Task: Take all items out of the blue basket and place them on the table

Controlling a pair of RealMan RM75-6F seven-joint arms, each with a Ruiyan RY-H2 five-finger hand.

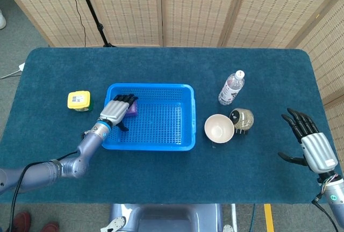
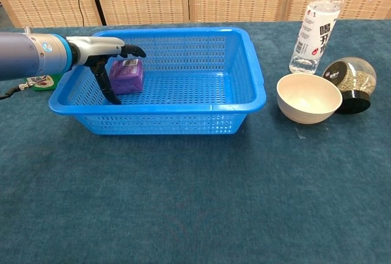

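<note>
The blue basket (image 1: pixel 153 145) (image 2: pixel 183 107) sits left of the table's middle. A purple box (image 1: pixel 132 109) (image 2: pixel 126 76) lies in its far left corner. My left hand (image 1: pixel 116 111) (image 2: pixel 101 51) reaches in over the left rim. Its fingers (image 2: pixel 132 50) stretch above the box and its thumb (image 2: pixel 110 90) hangs down at the box's near left side. I see no grip on the box. My right hand (image 1: pixel 312 143) hovers at the table's right edge with its fingers spread and holds nothing. It shows only in the head view.
A yellow-lidded container (image 1: pixel 78 100) (image 2: pixel 36 83) stands left of the basket, mostly behind my left arm in the chest view. Right of the basket are a white bowl (image 1: pixel 219 128) (image 2: pixel 308 97), a water bottle (image 1: pixel 231 88) (image 2: pixel 315 24) and a round jar (image 1: pixel 243 118) (image 2: pixel 350 83).
</note>
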